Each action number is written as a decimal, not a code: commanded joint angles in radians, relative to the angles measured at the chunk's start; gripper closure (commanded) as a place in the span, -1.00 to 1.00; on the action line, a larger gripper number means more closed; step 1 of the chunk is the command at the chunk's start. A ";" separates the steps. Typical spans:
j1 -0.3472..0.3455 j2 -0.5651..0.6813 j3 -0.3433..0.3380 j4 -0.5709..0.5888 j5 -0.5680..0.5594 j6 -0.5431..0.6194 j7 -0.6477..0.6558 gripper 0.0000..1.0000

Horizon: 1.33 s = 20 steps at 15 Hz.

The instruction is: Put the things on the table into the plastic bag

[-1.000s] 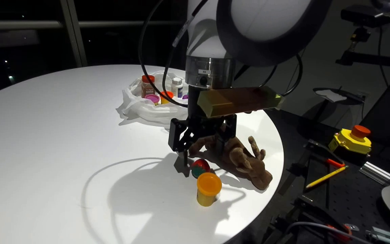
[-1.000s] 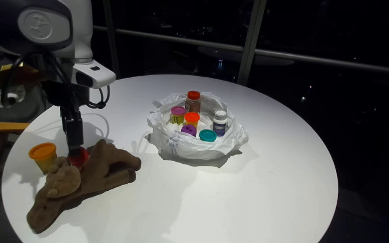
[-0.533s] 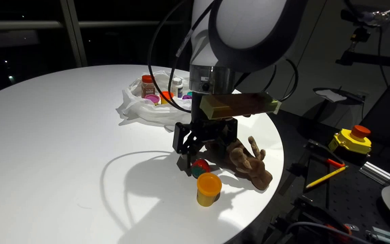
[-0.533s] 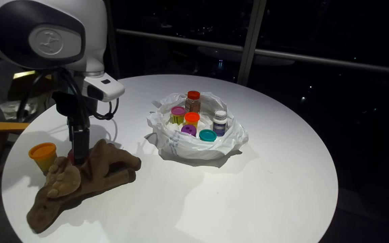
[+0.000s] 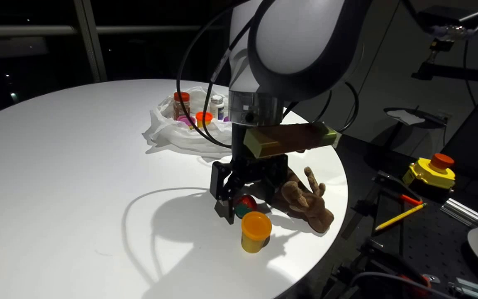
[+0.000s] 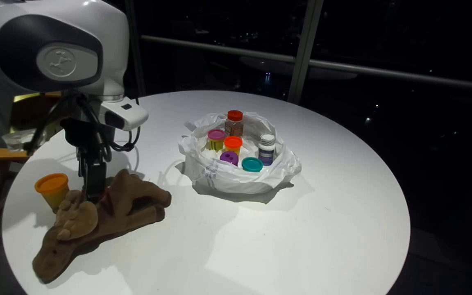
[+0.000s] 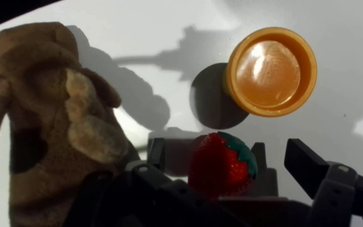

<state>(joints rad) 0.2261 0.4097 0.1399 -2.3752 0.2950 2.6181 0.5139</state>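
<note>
Red-and-green toy strawberry [image 7: 222,164] lies between the parted jaws of your black two-fingered pincer [image 7: 227,154], beside the brown plush moose [image 6: 116,221], near the edge of the round white tabletop [image 5: 77,178].

In an exterior view, the hand [image 6: 94,197] hides most of the strawberry [image 7: 217,164] from us | in an exterior view, the arm [image 5: 301,37] blocks part of the plastic bag [image 5: 181,139] | wrist view crops the brown toy [image 7: 43,186] | white bottle [image 6: 266,141]: label [image 6: 266,156] too small for us
</note>
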 commanded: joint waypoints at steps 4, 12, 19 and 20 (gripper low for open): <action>0.005 0.005 0.005 0.018 0.013 -0.007 -0.017 0.05; 0.017 0.022 -0.004 0.032 -0.004 -0.009 -0.006 0.52; 0.114 -0.117 -0.074 0.049 -0.204 -0.086 0.096 0.52; 0.113 -0.137 -0.078 0.067 -0.235 -0.116 0.101 0.52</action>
<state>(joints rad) 0.3079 0.3702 0.1014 -2.3324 0.1479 2.5940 0.5704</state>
